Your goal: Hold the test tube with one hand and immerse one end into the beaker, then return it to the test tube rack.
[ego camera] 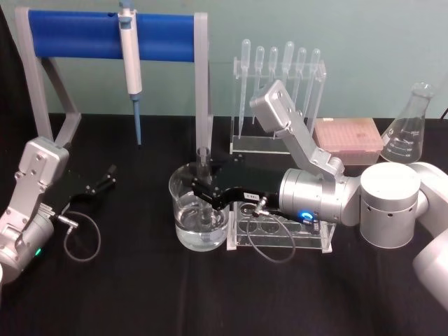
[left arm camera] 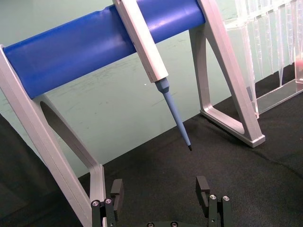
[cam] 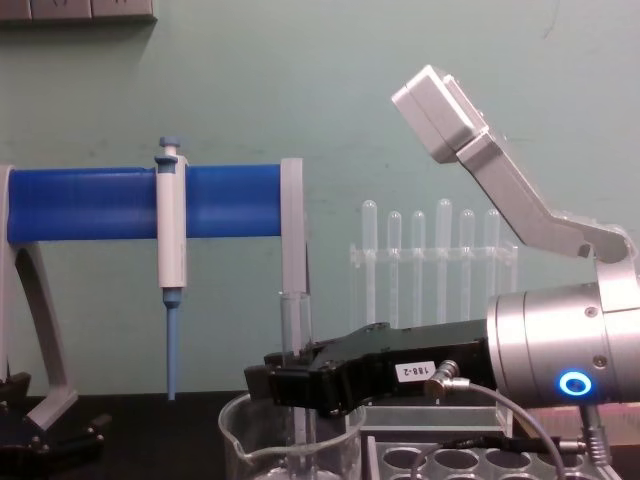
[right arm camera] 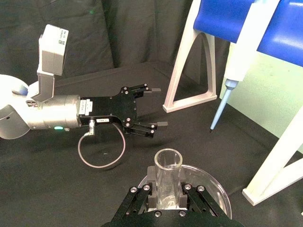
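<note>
One test tube [ego camera: 203, 158] stands upright inside the beaker [ego camera: 179, 207], its flared rim rising above the beaker's rim and its lower end down in the clear liquid [ego camera: 200, 232] that fills the beaker's lower part. Seen from above in the right wrist view, the tube's mouth [right arm camera: 166, 161] is open and the glass below it looks clear. The right gripper [ego camera: 203, 190] reaches in from the right and is clamped on the tube just above the beaker's rim, one black finger on each side.

Just right of the beaker, touching or nearly touching it, sits the clear test tube rack [ego camera: 283, 234] with its round holes, partly under the right arm. The beaker and rack rest near the middle of the black table [ego camera: 140, 294].

At the left, well apart from the beaker, the left gripper [ego camera: 107, 176] lies low over the table with its fingers spread wide, gripping nothing.

Farther back, a pipette rack [ego camera: 316, 105] holds a row of thin pipettes [ego camera: 288, 59]. A pipettor [ego camera: 130, 56] hangs tip-down on the blue stand [ego camera: 77, 33] at far left. A pink box [ego camera: 348, 136] and a glass flask [ego camera: 409, 129] sit at far right.
</note>
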Tool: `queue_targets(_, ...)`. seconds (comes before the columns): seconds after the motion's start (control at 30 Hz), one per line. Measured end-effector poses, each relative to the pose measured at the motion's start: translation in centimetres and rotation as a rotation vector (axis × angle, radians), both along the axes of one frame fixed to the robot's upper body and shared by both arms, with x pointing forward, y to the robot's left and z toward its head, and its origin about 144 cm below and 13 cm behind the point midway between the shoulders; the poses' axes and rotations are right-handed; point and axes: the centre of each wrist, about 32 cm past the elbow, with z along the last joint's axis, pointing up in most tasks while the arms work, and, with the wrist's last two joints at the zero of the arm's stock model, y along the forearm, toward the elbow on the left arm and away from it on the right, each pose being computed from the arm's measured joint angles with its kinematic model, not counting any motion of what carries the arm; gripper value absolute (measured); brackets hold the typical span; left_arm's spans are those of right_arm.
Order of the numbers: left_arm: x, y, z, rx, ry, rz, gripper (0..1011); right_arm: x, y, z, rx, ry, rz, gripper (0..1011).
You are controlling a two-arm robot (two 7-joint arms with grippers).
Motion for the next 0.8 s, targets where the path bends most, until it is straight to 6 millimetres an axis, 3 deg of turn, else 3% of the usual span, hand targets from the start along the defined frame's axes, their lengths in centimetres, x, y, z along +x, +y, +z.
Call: queue_targets(0.8,0.0,0.0,0.0,0.0,0.0,0.0,1000,-0.18,-0.16,0.69,0.011,-0.021,-0.004,224)
